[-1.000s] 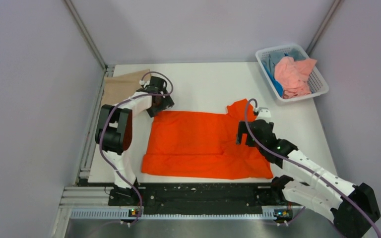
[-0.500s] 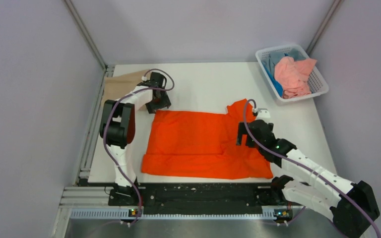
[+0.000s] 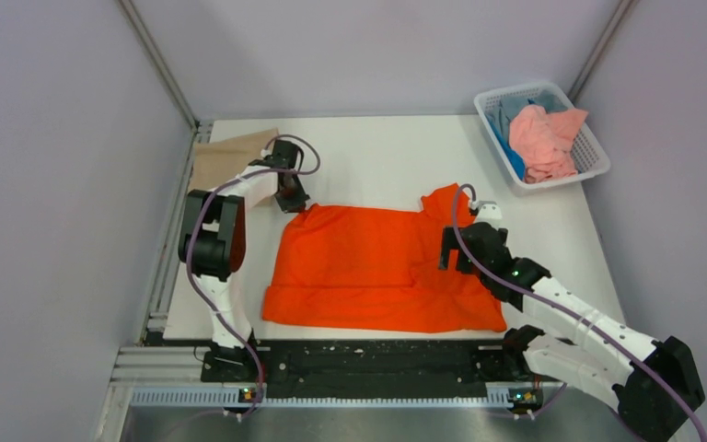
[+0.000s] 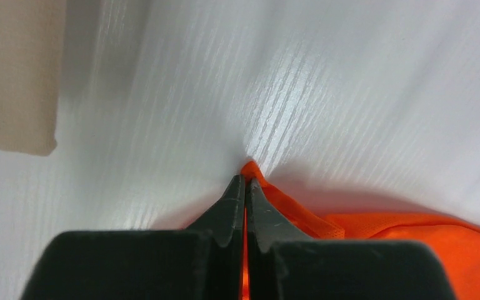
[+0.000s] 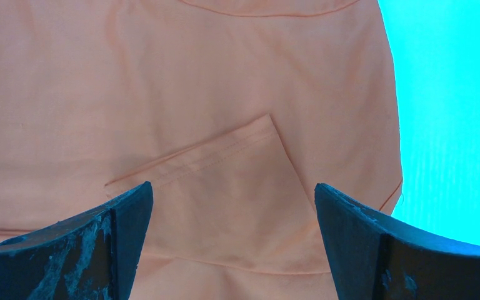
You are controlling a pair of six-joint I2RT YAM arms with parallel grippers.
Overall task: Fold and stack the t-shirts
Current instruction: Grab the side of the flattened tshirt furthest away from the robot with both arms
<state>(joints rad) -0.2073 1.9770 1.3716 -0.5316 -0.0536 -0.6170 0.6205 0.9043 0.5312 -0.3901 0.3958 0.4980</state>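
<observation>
— Location, orange t-shirt [image 3: 368, 267]?
— Spread flat, middle of table [image 3: 377, 152]. Left gripper [image 4: 245, 182] clenched on its far-left corner, cloth pinched between the tips.
— Right gripper [image 5: 232, 190]?
— Jaws wide apart over the shirt's right side, fabric showing between them; contact unclear.

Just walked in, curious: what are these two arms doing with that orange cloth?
They are folding t-shirts. The left pincer is shut on the far left corner of the orange t-shirt, spread on the table. The right pincer hovers open over its right side. A tan t-shirt lies at the far left; a pink t-shirt and a blue cloth sit in the white basket.
</observation>
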